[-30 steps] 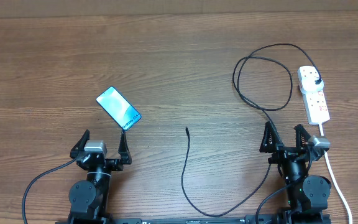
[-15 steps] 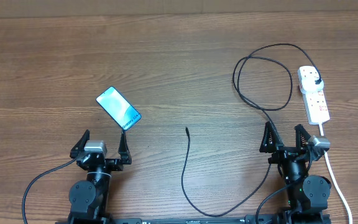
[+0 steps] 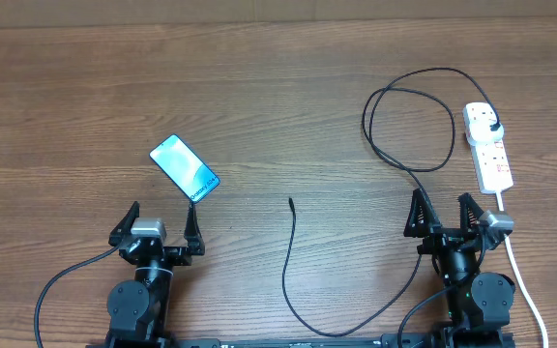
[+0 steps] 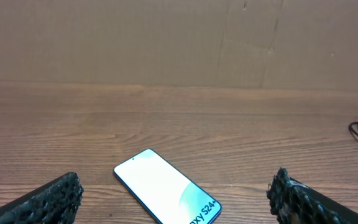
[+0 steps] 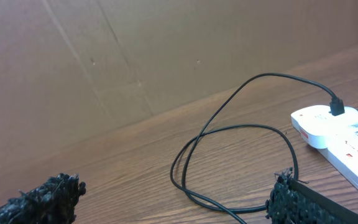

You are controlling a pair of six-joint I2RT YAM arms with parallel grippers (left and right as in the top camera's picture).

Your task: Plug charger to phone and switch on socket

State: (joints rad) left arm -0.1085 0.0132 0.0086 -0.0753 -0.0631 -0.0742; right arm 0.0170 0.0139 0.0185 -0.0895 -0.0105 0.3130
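Observation:
The phone (image 3: 184,167) lies flat on the wooden table, cyan screen up, just beyond my left gripper (image 3: 159,224); it also shows in the left wrist view (image 4: 166,194). The left gripper (image 4: 176,200) is open and empty. The black charger cable (image 3: 291,253) ends in a free connector tip (image 3: 291,201) mid-table and loops (image 5: 241,165) back to its black plug in the white socket strip (image 3: 488,147), seen too in the right wrist view (image 5: 337,132). My right gripper (image 3: 444,215) is open and empty, near the strip's front end, with the cable (image 3: 413,175) in front of it.
The strip's white cord (image 3: 523,280) runs down the right side of the right arm toward the table's front edge. A brown cardboard wall (image 4: 179,37) stands along the table's far edge. The charger cable curves along the front edge between the two arm bases.

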